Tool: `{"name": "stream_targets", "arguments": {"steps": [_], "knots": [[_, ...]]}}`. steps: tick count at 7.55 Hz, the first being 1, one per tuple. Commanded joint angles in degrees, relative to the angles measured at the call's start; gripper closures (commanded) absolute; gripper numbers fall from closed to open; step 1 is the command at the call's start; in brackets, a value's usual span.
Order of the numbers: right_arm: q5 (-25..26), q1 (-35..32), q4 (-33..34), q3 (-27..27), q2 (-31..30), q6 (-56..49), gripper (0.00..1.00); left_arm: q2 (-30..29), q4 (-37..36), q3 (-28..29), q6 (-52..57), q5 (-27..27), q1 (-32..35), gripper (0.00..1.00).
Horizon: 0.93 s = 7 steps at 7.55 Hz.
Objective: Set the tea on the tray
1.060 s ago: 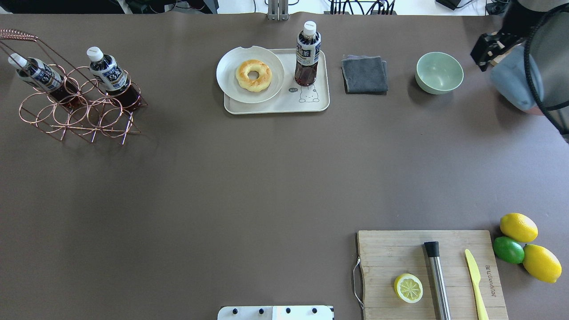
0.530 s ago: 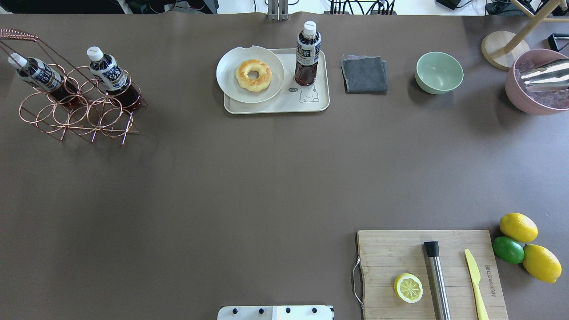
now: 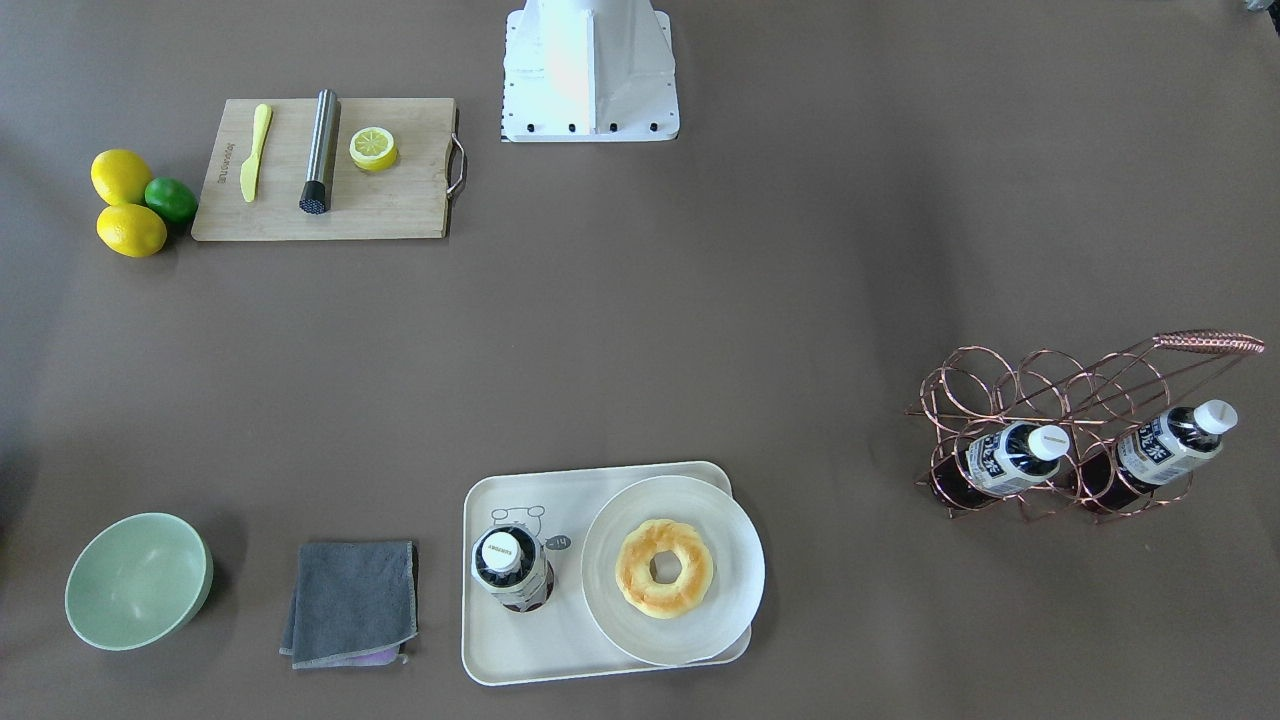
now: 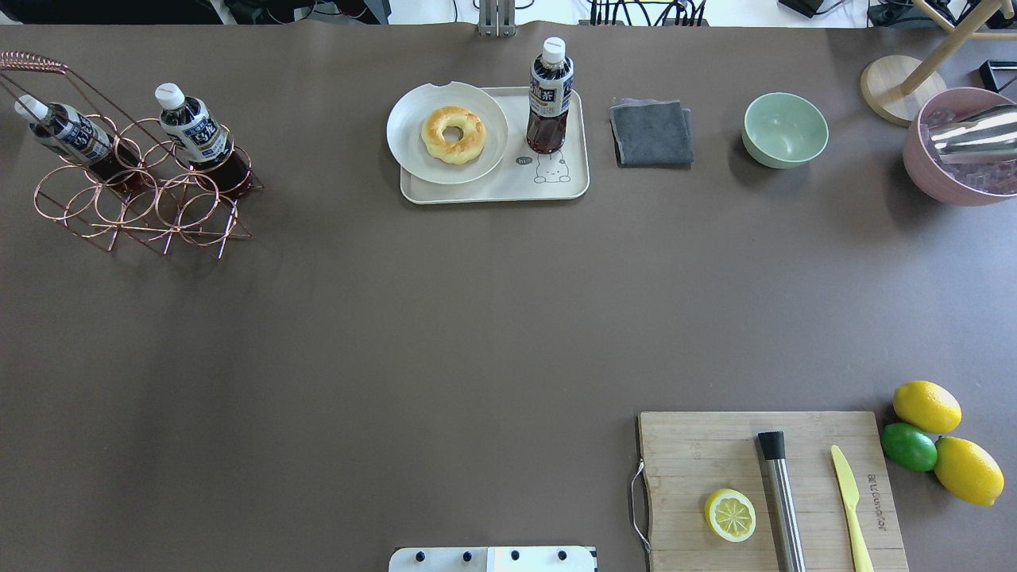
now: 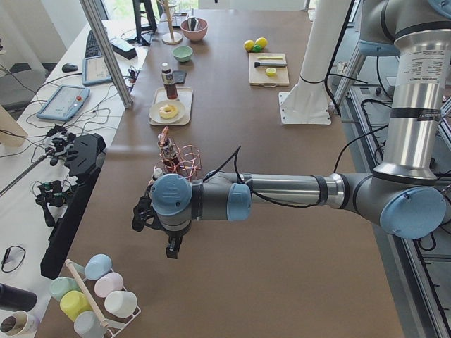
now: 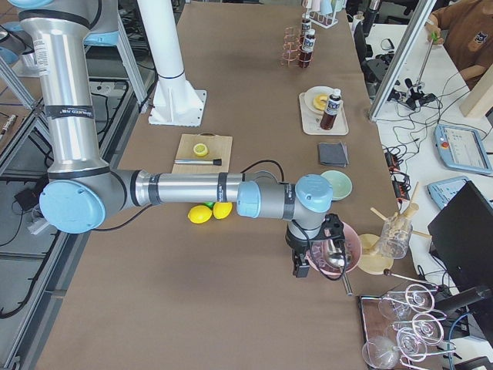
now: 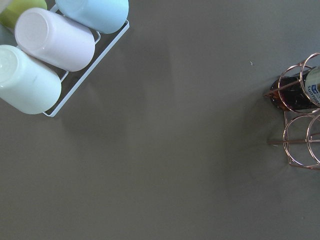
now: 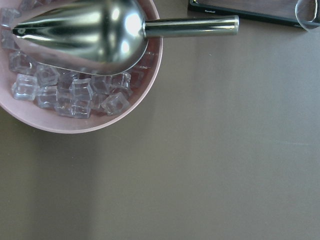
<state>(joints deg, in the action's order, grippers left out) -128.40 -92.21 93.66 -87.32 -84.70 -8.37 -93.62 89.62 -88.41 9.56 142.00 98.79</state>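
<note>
One tea bottle [image 4: 550, 95] with a white cap stands upright on the cream tray [image 4: 568, 189], beside a round white plate [image 4: 413, 155] holding a doughnut; it also shows in the front view [image 3: 512, 568]. Two alike bottles [image 4: 195, 131] lie slanted in a copper wire rack [image 4: 135, 202] at the far left. My left gripper [image 5: 172, 248] hangs past the rack near the table's left end; it is open. My right gripper [image 6: 299, 266] hangs by a pink ice bowl [image 6: 335, 250]; it is open too. Neither wrist view shows fingers.
A grey cloth [image 4: 651, 133] and a green bowl [image 4: 785, 129] lie right of the tray. The pink bowl [image 4: 933, 187] holds ice and a metal scoop. A cutting board [image 4: 691, 453] carries a lemon half, a muddler and a knife. Lemons and a lime [image 4: 910, 446] sit beside it. Cups [image 7: 50, 45] lie in a white rack.
My right arm, which stood over the pink bowl at the overhead view's top right a second ago, has left that view. The bottle and tray have not moved.
</note>
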Motion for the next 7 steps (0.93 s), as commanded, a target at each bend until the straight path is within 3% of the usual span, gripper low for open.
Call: {"name": "stream_targets", "arguments": {"steps": [1, 7], "knots": [[-0.2, -1.3, 0.0, 0.2, -0.4, 0.5, 0.0, 1.8, -0.1, 0.0, 0.1, 0.7, 1.5, 0.03], [-0.3, -2.1, 1.9, 0.6, -0.5, 1.4, 0.0, -1.2, -0.3, -2.3, -0.2, -9.7, -2.9, 0.03]]}}
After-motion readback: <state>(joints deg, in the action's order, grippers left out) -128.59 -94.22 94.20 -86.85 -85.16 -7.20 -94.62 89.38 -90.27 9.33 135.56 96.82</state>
